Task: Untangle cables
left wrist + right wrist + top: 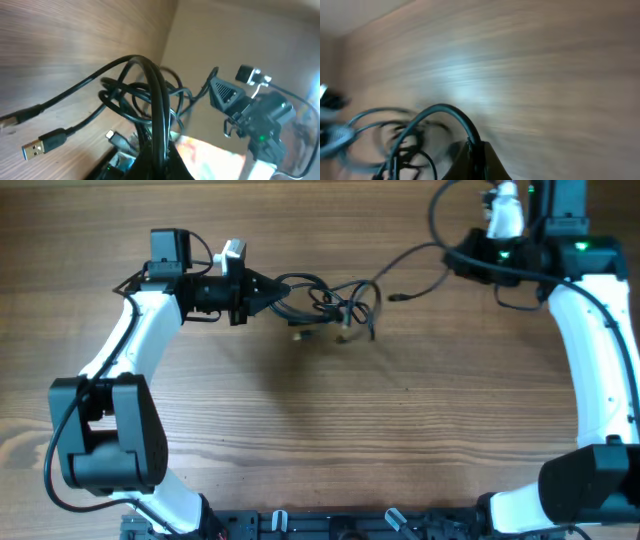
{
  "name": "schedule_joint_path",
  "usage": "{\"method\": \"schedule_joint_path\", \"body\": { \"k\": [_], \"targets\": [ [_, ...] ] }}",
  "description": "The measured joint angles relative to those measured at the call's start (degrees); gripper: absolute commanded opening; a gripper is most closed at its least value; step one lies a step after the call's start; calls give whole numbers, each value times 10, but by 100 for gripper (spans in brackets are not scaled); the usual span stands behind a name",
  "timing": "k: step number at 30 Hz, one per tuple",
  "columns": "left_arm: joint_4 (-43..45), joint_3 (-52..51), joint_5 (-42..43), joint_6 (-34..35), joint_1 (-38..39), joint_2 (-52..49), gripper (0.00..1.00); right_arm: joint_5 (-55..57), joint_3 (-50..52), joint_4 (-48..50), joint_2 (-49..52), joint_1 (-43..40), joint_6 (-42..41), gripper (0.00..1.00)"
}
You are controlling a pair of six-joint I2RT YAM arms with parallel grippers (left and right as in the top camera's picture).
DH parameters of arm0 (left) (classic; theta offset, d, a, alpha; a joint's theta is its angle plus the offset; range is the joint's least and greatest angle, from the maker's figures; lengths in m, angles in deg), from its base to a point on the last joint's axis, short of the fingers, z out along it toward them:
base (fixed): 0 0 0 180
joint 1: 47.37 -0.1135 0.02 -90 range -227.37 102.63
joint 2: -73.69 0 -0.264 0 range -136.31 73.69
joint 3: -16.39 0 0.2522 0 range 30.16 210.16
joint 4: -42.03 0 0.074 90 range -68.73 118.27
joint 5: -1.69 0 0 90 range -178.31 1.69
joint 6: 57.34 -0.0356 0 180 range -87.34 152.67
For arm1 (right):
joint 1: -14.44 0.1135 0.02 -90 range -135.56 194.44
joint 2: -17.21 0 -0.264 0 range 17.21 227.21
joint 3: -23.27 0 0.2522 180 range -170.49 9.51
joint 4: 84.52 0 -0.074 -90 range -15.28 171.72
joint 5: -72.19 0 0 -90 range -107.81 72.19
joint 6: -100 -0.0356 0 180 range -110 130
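Evidently early in the job, going by the layout. Shows the thin black flexible cables [335, 302] with small plug ends bunched in a loose knot held up over the far middle of the brown wood-grain table [400, 440], loops crossing over and under each other, almost none lying free. Finds the black left pincer [272, 292] closed on a doubled loop at the knot's left edge, the strands running down between its fingers in the left wrist view. Finds the black right pincer [455, 255] well apart at the far right, pinched shut on one cord arching off from the knot toward it. Counts a single strand partly drawn out, then, with the rest of the bundle left to separate. Looks slack and springy: glossy cords curling in rounded loops, with a silver-tipped USB plug [31, 150] and a second plug end hanging in the air just beside the bundle. Leaves the tangle too blurred in the right wrist view for finer detail.
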Motion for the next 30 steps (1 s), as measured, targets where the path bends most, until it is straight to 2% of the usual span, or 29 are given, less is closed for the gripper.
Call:
{"method": "schedule_joint_path", "body": {
  "k": [6,8,11,12,13,15,17,20,24,27,28,30],
  "targets": [
    [-50,0,-136,-12,-7,0,4,168,0,-82,0,-11,-35,4],
    [-43,0,-169,-16,-7,0,4,148,0,-106,0,-11,-10,4],
    [-6,0,-176,-44,-7,0,4,67,0,-149,0,-12,56,5],
    [19,0,-162,-63,-5,0,4,47,0,-167,0,-12,75,8],
    [56,-1,-134,-85,-2,0,4,38,0,-181,0,-12,85,19],
    [117,-2,-72,-112,3,0,4,25,0,-197,0,-14,107,49],
    [182,-1,9,-134,12,0,4,-2,0,-200,0,-15,146,61],
    [241,-1,104,-148,17,0,4,-43,0,-188,0,-15,191,62],
    [248,-1,152,-147,16,0,4,-121,-10,-119,0,-14,220,62],
    [246,-1,158,-77,20,0,4,-161,-18,-44,-2,17,208,55],
    [245,-1,159,-35,27,0,4,-153,-18,-19,-2,49,183,47],
    [245,-1,158,36,41,0,4,-105,-18,8,-2,110,106,39]
  ]
}}
